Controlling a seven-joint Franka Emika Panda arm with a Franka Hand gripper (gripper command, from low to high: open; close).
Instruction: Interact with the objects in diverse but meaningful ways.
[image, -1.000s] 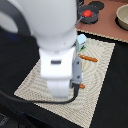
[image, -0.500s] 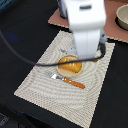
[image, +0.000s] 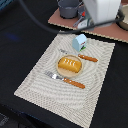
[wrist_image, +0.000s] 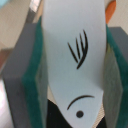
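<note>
Flat white fish-shaped piece (wrist_image: 75, 60) pinched between the green pads (wrist_image: 31, 85) of the gripper (wrist_image: 75, 75), long axis along the fingers, eye end outward. Arm blurred and cropped at the exterior view's far right. Bread loaf (image: 69, 64) on woven placemat (image: 40, 82), milk carton (image: 79, 42) just beyond, dark table (image: 20, 40).

Even, moderately bright light is falling across the exterior view, leaving the woven placemat (image: 67, 67) pale and the surrounding tabletop (image: 20, 45) nearly black, while the robot arm (image: 102, 11) is smearing into a motion-blurred white mass at the upper edge. The bread loaf (image: 69, 65) is catching a soft sheen and casting almost no shadow (the whole picture is looking grainy and low in detail). In the wrist view the white fish-shaped piece (wrist_image: 75, 60) is sitting so close to the lens that it is reading soft and slightly washed out, with the background beyond it falling out of focus.
</note>
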